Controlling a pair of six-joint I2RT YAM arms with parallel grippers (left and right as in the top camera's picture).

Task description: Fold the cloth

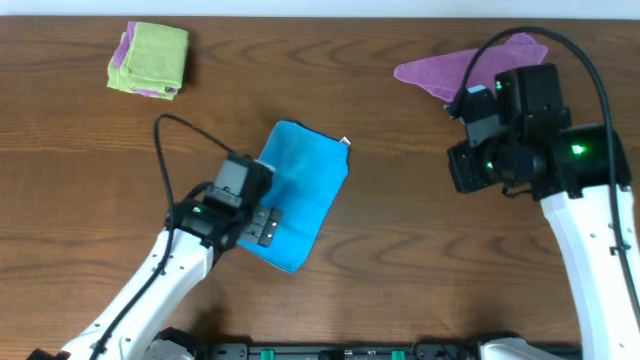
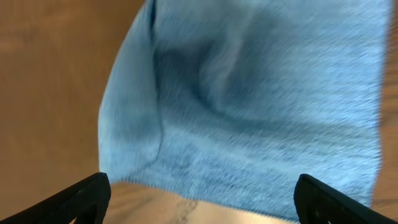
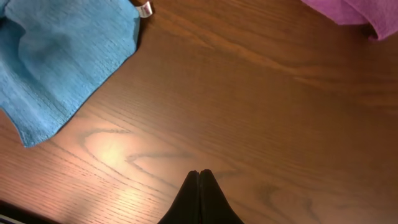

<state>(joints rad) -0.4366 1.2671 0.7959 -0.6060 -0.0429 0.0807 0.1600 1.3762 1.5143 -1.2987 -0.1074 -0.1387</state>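
Cloth check from my end: blue cloth [image 1: 305, 185] is lying on the wooden surface [image 1: 400, 270], a little left of centre and skewed to the surface edges, with a small white tag [image 1: 346, 141] poking out at its far right corner. It looks laid out as a long rectangle. On the left wrist cam I see a soft hump in the middle and a doubled-over strip along one side edge, so it's not fully flat. Left claw [image 2: 205, 199] is wide open, jaws spread to either side of the frame, nothing gripped. On overhead it sits over the near left part of the blue cloth; I can't tell if it's touching the fabric. Right claw [image 3: 200, 193] is fully closed, jaws pressed together, empty, over bare wood. From its cam the blue cloth is off to the upper left and a purple cloth [image 1: 465, 68] clips the upper right corner. On overhead the right arm partly covers that purple cloth, which lies spread near the far right edge, well apart from the blue one. Folded green and purple stack [image 1: 150, 58] sits at the far left corner, well apart from both arms.
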